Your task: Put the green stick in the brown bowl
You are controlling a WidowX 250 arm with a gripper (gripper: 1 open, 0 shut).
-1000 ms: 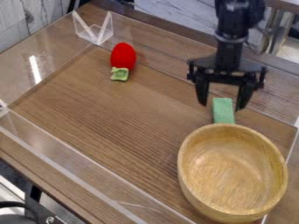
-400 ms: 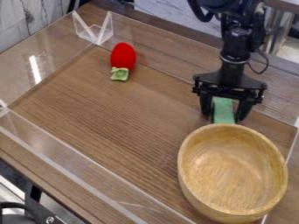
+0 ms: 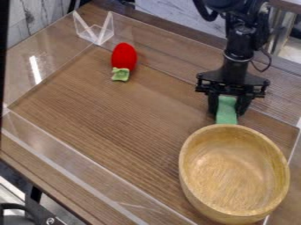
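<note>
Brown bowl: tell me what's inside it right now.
Nothing shows inside the brown bowl: only bare wood grain on its floor and far wall. The near rim hides a strip of the inner near wall. The green stick stands outside, behind it on the table, between the gripper's fingers.

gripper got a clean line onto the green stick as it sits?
Likely yes. The gripper is down over the green stick, a finger on each side, nothing between. The brown bowl sits close but apart.

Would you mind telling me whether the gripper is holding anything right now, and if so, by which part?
The gripper straddles the upper end of the green stick, which lies on the table; whether its fingers already grip it cannot be told.
</note>
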